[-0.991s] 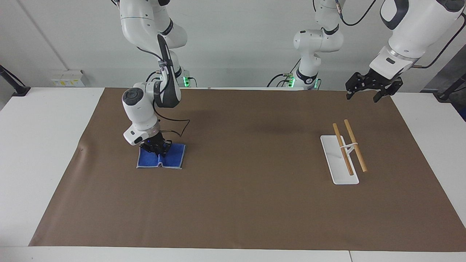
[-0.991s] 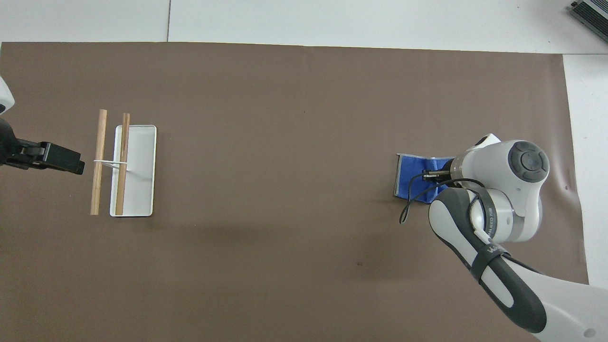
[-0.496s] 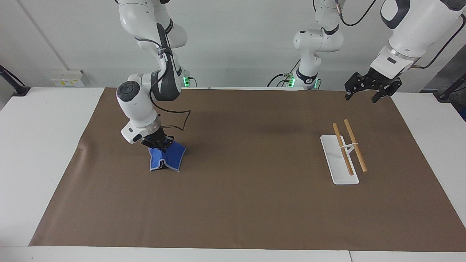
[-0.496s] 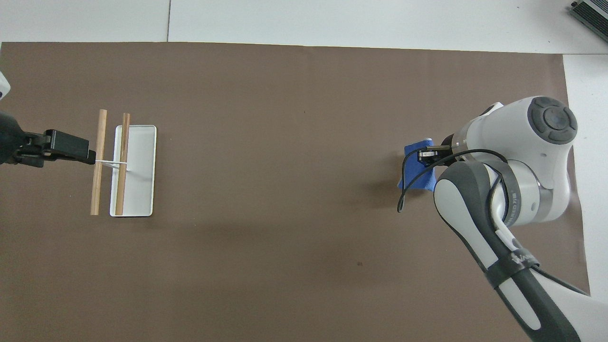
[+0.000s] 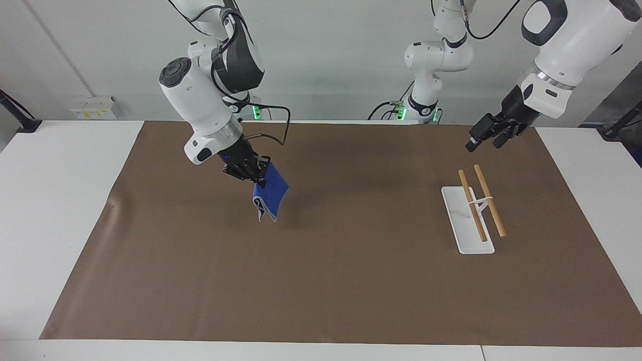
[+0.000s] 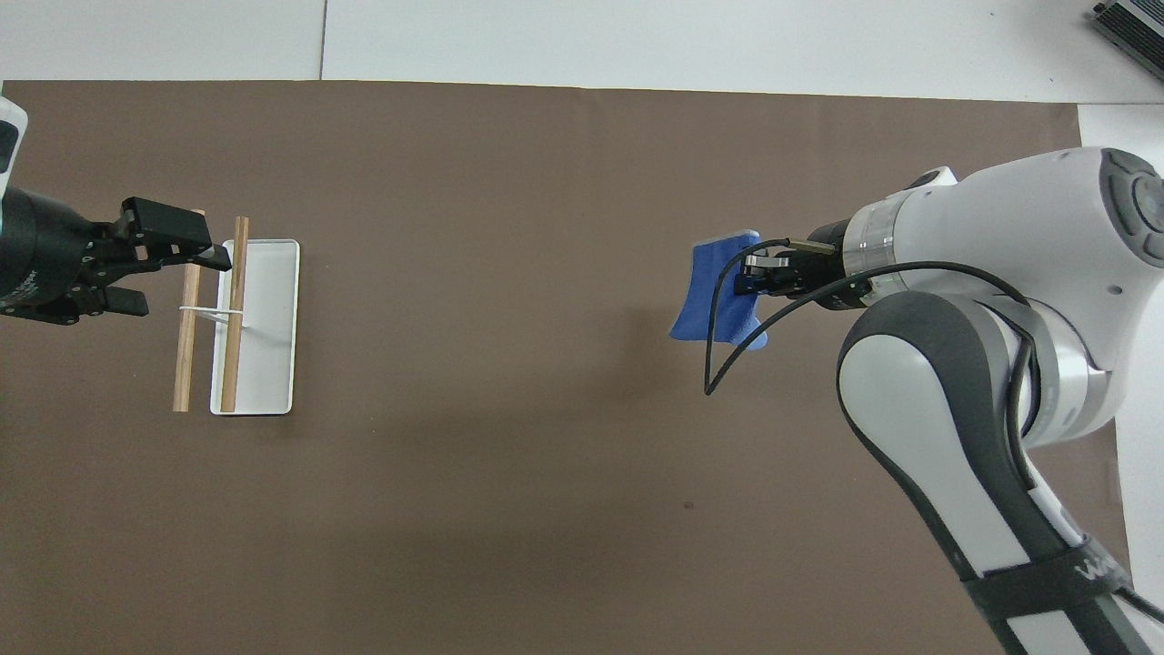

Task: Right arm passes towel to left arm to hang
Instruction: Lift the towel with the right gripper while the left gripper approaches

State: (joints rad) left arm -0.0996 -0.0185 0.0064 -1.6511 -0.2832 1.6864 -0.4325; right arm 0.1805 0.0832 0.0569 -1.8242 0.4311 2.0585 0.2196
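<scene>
One towel (image 5: 270, 194): blue, grey-edged, folded, dangling over brown mat (image 5: 341, 281) on counter (image 5: 55, 200). Right gripper (image 5: 252, 174) fingers clamped on towel top. Left gripper (image 5: 484, 136) fingers spread, empty, over rack (image 5: 474, 210); two wooden rods.

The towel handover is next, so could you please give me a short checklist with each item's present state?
1. Right gripper shut on the towel: ok.
2. Towel clear of the brown mat, hanging free: ok.
3. Left gripper open, nothing in it: ok.
4. Left gripper at the towel: not ok; it hangs over the mat near the rack.
5. Rack rods bare: ok.
6. Firmness of the grip on the towel: cannot tell.
</scene>
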